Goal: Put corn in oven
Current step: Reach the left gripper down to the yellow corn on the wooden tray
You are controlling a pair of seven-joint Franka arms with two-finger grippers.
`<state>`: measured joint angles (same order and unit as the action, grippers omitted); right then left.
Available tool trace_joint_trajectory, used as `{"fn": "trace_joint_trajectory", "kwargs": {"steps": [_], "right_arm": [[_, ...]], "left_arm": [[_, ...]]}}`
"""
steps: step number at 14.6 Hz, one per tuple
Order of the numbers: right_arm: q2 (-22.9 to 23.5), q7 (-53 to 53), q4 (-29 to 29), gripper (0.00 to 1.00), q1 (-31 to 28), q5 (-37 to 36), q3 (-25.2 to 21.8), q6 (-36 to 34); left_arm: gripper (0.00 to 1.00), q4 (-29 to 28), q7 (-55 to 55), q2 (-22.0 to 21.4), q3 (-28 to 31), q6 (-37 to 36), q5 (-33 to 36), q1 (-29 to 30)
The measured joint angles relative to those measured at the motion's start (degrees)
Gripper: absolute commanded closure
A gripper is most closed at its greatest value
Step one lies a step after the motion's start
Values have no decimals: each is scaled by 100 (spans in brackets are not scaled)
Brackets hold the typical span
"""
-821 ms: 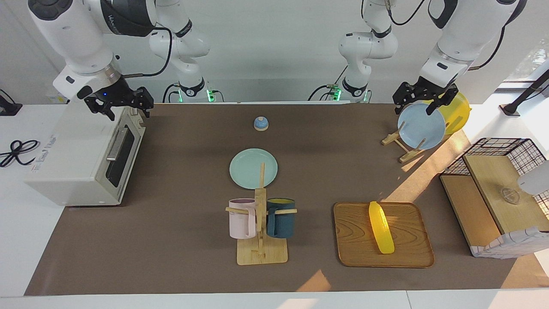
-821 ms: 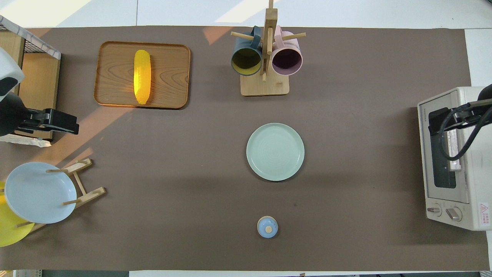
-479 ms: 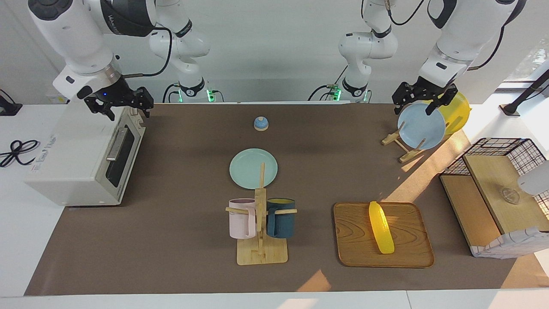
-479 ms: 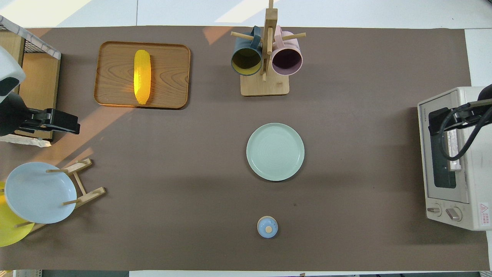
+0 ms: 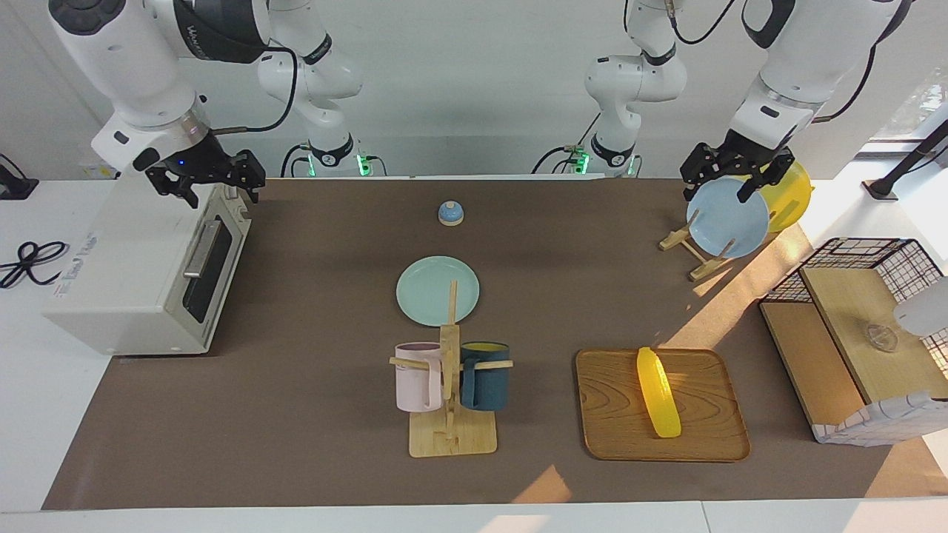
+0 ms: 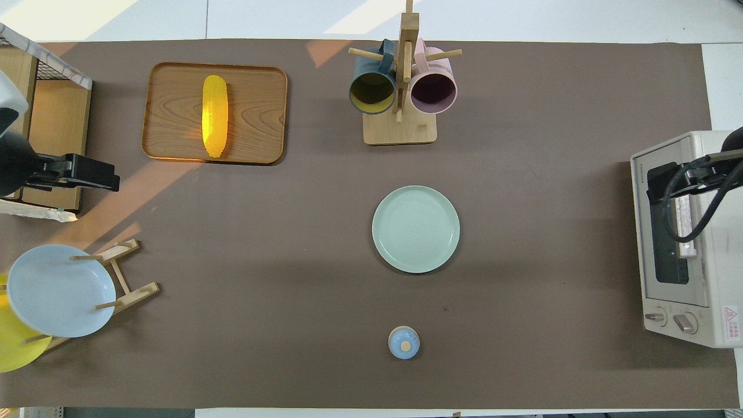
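Observation:
The corn (image 5: 658,392) (image 6: 214,116), a glossy yellow cob, lies crosswise on a wooden tray (image 5: 703,429) (image 6: 255,116) toward the left arm's end of the table, farther from the robots. The white oven (image 5: 133,259) (image 6: 691,244) stands at the right arm's end with its glass door closed. My right gripper (image 5: 218,189) (image 6: 662,183) hangs open and empty over the oven's top edge. High over the left arm's end of the table, my left gripper (image 5: 715,189) (image 6: 96,177) is open and holds nothing.
A mug rack (image 5: 450,414) with a pink and a dark blue mug stands beside the tray. A green plate (image 5: 437,290) and a small blue knobbed lid (image 5: 450,213) lie mid-table. A plate rack with a blue plate (image 5: 729,222) and a wire basket (image 5: 852,326) flank the left arm's end.
My left gripper has drifted a little away from the robots and toward the basket, still open. The right arm, corn and oven have not moved.

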<state>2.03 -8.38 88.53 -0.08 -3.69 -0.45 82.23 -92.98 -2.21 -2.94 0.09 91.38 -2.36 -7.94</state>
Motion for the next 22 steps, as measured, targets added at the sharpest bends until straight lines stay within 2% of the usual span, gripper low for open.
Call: {"fn": "trace_joint_trajectory", "kwargs": {"steps": [4, 8, 11, 15, 16, 17, 18, 22], "right_arm": [[0, 0, -1, 0, 0, 0, 1, 0], [0, 0, -2, 0, 0, 0, 1, 0], [0, 0, -2, 0, 0, 0, 1, 0], [0, 0, 4, 0, 2, 0, 16, 5], [-1, 0, 21, 15, 4, 0, 32, 39], [-2, 0, 57, 72, 5, 0, 53, 108], [-6, 0, 112, 100, 6, 0, 67, 179], [-90, 12, 503, 100, -80, 32, 41, 675]], "left_arm": [[0, -4, 0, 70, -32, 130, -8, -15], [0, 5, 0, 411, -54, 451, -9, -90], [0, 113, 0, 894, -56, 688, -9, -92], [0, 753, 0, 1935, -55, 1082, -10, -208], [0, 858, 0, 2190, -57, 1304, -10, -241], [0, 917, 0, 2403, -58, 1488, 0, -269], [0, 956, 1, 2601, -56, 1655, 41, -301], [0, 1233, 1, 3399, -55, 2296, 170, -375]]}}
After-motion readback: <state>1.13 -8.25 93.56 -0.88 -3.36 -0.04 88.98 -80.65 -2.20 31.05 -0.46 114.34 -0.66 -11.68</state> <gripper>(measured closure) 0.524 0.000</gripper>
